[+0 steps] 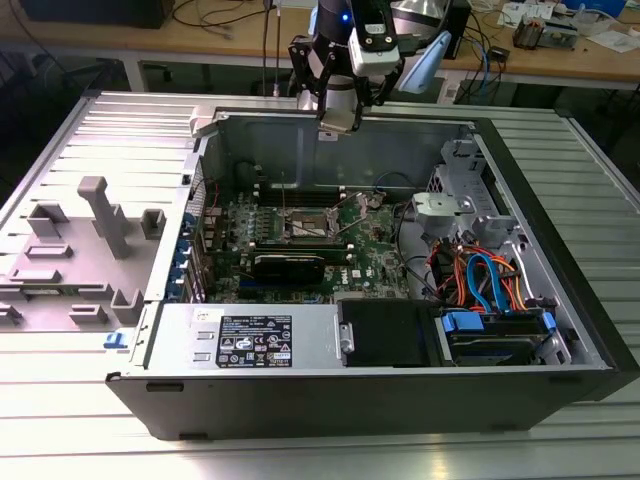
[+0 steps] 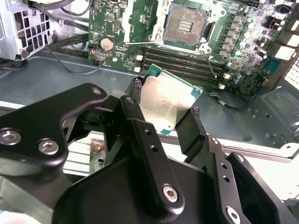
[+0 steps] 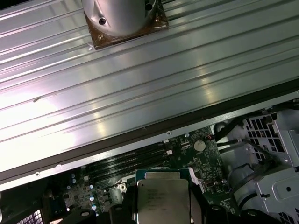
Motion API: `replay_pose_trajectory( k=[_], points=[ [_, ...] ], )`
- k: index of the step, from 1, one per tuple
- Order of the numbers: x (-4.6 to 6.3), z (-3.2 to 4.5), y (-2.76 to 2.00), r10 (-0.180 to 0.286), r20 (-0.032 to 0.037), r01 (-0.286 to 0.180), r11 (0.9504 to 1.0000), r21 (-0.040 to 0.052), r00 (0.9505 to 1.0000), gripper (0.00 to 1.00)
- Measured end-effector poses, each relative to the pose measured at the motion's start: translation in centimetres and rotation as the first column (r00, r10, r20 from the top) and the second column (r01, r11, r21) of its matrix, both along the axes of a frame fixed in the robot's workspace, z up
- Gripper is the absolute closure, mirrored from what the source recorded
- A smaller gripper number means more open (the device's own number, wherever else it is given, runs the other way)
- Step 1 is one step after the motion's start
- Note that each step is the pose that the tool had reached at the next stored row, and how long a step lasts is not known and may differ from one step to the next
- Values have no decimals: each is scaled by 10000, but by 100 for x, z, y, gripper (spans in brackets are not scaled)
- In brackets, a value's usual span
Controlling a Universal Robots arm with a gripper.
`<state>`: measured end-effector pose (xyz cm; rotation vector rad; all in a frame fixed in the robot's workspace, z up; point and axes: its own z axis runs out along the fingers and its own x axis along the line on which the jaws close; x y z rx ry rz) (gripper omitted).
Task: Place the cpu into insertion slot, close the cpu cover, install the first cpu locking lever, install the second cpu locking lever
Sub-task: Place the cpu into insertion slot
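I have the gripper (image 2: 167,99) clamped on the cpu (image 2: 174,111), its two black fingers (image 2: 136,109) pinching opposite edges of the chip. In the exterior view it hangs over the far wall of the computer case (image 1: 300,375), well apart from the insertion slot (image 2: 186,24), which sits with its contacts exposed on the green motherboard (image 2: 122,22).

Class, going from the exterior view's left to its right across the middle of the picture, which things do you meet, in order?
grey plastic fixture → insertion slot → grey drive cage → case's black side wall
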<state>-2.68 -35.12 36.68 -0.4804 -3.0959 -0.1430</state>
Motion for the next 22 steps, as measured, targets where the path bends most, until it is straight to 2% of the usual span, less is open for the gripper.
replay_pose_trajectory(
  k=[12, 17, 19, 21, 22],
  points=[
    [0, 0, 0, -34, 0, 34, 10000, 0, 10000, 46],
    [0, -2, 0, -437, -1, 437, 9990, -1, 9990, 46],
    [-1, -6, -17, -507, 0, 507, 9987, 1, 9987, 46],
    [0, -15, -54, -526, 1, 526, 9986, 1, 9986, 46],
    [0, -22, -55, -587, 1, 587, 9983, 2, 9983, 46]
  ],
)
